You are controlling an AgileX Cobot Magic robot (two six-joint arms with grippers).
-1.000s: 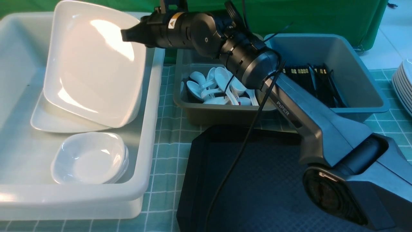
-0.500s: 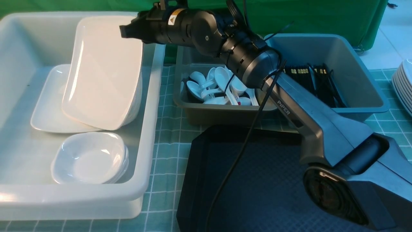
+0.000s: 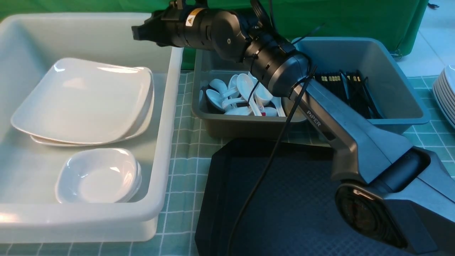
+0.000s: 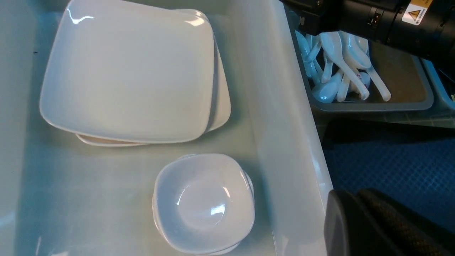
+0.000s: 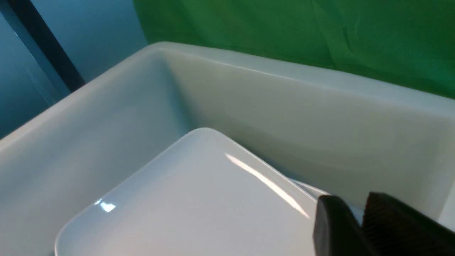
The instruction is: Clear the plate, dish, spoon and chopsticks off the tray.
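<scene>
The large white plate (image 3: 81, 99) lies flat on another plate inside the white tub (image 3: 167, 106); it also shows in the wrist views (image 4: 128, 71) (image 5: 195, 206). My right gripper (image 3: 137, 32) hovers above the tub's far right corner, its jaws a little apart (image 5: 350, 202) and holding nothing. Small white dishes (image 3: 97, 176) sit stacked in the tub's near part. The black tray (image 3: 284, 199) shows bare where my right arm does not hide it. White spoons (image 3: 241, 96) lie in the grey tub, black chopsticks (image 3: 348, 89) in the blue one. My left gripper (image 4: 355, 199) is shut by the tub's rim.
The grey tub (image 3: 249, 126) and blue tub (image 3: 401, 117) stand behind the tray. My right arm stretches across from the lower right over the tray and the grey tub. A stack of white plates (image 3: 448, 96) sits at the far right edge.
The plate, tilted up on edge in my right gripper, has been let go and has dropped flat onto the plate below. The right jaws opened slightly; the arm hardly moved.
</scene>
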